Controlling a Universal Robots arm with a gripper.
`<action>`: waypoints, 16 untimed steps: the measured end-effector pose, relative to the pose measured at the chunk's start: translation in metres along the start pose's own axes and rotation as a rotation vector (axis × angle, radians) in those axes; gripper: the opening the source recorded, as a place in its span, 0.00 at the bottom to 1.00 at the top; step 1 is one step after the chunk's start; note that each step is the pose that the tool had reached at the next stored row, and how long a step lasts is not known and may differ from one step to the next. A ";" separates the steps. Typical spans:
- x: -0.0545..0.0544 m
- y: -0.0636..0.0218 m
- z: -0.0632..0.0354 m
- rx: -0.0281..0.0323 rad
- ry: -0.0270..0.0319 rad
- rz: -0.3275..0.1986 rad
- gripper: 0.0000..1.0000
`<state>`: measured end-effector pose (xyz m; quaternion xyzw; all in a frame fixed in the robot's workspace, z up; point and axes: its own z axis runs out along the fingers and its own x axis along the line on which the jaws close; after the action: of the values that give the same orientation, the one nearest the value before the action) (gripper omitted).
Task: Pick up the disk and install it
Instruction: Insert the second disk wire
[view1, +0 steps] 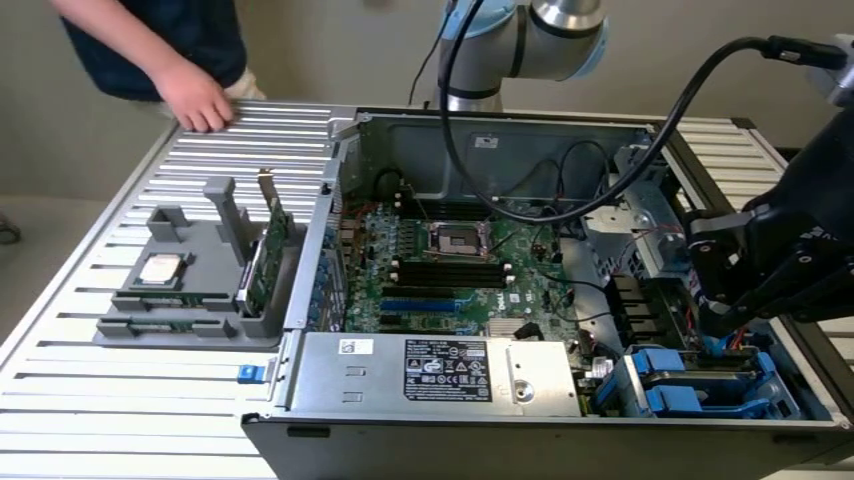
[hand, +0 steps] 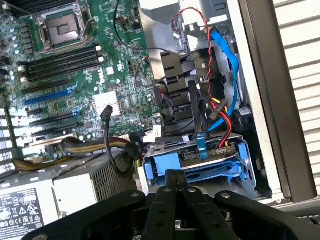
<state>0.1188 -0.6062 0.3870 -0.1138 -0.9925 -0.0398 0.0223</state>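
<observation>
Closed gripper (hand: 175, 181), one disk (hand: 200, 167) below

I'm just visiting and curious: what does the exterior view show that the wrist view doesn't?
Exterior only: a person's hand on the slatted table, and a grey tray holding a processor chip and a green card.
Both: the shut tool above the blue disk carrier, the motherboard and the power supply label.

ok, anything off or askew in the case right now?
Nothing stands out. The blue drive carrier sits square in its bay below the shut gripper; cables look intact. A person's hand rests on the table.
</observation>
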 end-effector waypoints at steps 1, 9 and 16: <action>0.000 0.0000 0.0000 0.0006 -0.0002 -0.018 0.11; 0.000 0.0000 0.0000 0.0054 -0.0024 -0.164 0.11; 0.000 0.0000 0.0000 0.0094 -0.0057 -0.292 0.11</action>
<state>0.1187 -0.6062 0.3870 0.0318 -0.9987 -0.0377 0.0141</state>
